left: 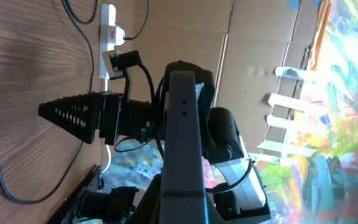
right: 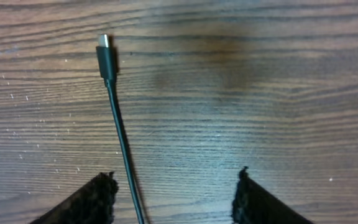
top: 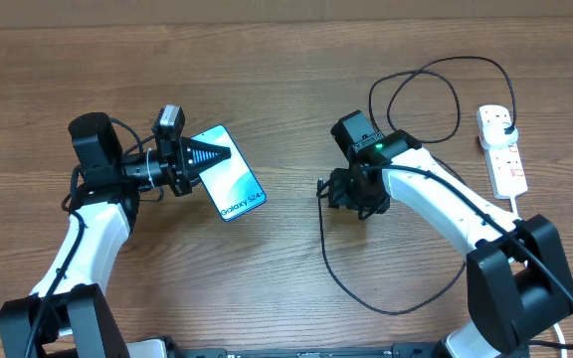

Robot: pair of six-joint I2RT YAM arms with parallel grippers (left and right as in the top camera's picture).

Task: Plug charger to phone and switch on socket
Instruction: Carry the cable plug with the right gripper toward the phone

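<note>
- The left tool (top: 210, 155) is clamped on one end of the phone (top: 229, 186), whose long axis slants away from the tool toward the right arm.
- The charger (right: 106, 56) tip lies on the surface (right: 272, 74), ahead of the right tool (right: 176, 174) and off-centre, its axis pointing away. The right arm is nearer.
- The right tool stands wide, holding nothing.
- The socket (top: 502, 149) lies well to the right of the right tool, and nothing stands between.

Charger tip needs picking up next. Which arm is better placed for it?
Right. The right gripper stands open over the charger, with the connector tip lying just ahead of it. The left gripper is shut at the phone, far from that tip.
</note>
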